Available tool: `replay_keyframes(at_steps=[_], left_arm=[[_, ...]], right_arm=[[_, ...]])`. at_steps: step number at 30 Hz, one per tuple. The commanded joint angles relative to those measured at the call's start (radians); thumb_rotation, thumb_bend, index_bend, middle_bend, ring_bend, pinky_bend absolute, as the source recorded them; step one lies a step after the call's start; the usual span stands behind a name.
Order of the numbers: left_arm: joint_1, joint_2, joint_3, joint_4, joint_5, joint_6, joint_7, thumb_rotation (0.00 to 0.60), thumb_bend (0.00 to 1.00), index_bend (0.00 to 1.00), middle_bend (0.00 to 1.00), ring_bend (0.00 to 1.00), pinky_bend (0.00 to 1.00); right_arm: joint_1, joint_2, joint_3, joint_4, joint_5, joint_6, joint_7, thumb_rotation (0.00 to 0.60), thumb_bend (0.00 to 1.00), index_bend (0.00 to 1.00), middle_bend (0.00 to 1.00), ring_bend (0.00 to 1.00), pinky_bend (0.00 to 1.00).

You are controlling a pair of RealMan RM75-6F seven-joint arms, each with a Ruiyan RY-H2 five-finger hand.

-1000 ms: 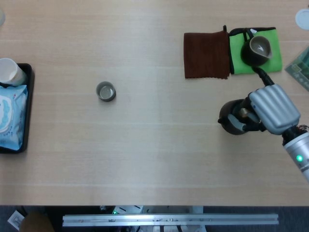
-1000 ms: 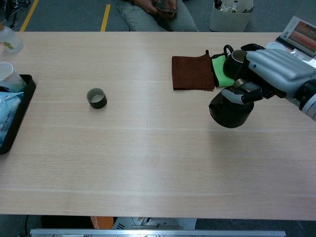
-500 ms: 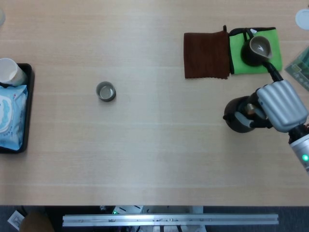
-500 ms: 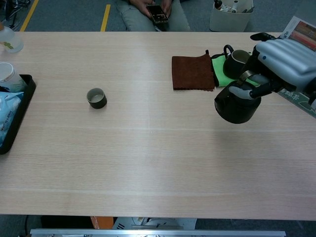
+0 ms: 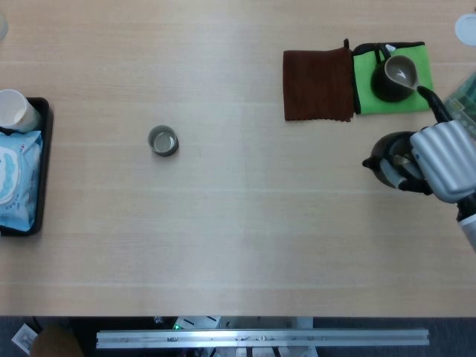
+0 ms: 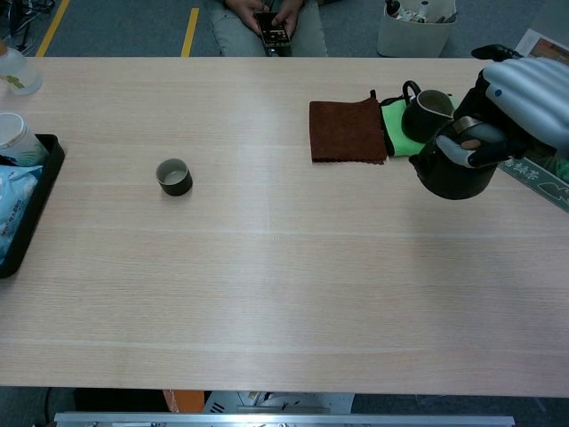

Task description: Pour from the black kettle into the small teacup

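Right hand (image 6: 520, 93) wrapped round black kettle (image 6: 455, 167), holding it well right of small teacup (image 6: 173, 176). Carry level toward teacup; tilt only with spout over rim. Left hand not visible.

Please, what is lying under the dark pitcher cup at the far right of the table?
The pitcher cup stands on a green cloth, beside a brown cloth. The part of the green cloth directly beneath it is covered, so anything there cannot be seen.

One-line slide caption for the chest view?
Right hand holds the black kettle near the green cloth, far from the small teacup.
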Motion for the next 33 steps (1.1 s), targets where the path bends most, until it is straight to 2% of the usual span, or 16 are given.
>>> replay_keyframes(at_steps=[1,11,17,26,33], left_arm=[[-0.017,0.002,-0.002,-0.004,0.003,-0.025,0.005,0.6,0.3,0.14,0.08,0.01,0.04],[-0.113,-0.009,-0.014,-0.02,0.013,-0.164,0.042,0.6,0.3,0.14,0.07,0.01,0.04],[-0.182,-0.027,-0.035,-0.037,-0.004,-0.256,0.076,0.6,0.3,0.14,0.07,0.01,0.04],[-0.315,-0.072,-0.091,-0.07,-0.124,-0.44,0.076,0.6,0.3,0.13,0.08,0.02,0.04],[-0.405,-0.133,-0.129,-0.066,-0.203,-0.543,0.086,0.6,0.3,0.13,0.1,0.03,0.04]], right_arm=[[-0.006,0.004,0.002,-0.001,-0.007,0.007,0.007,0.522,0.37,1.0,0.99,0.93,0.05],[-0.02,0.001,0.012,0.005,-0.015,0.02,0.03,0.521,0.35,1.0,0.99,0.93,0.05],[-0.023,-0.001,0.02,0.0,-0.014,0.021,0.038,0.523,0.29,1.0,0.99,0.93,0.05],[-0.016,0.009,0.055,-0.034,0.016,0.025,0.021,0.523,0.29,1.0,0.99,0.93,0.05],[-0.003,0.023,0.09,-0.06,0.051,0.027,-0.003,0.52,0.29,1.0,0.99,0.93,0.05]])
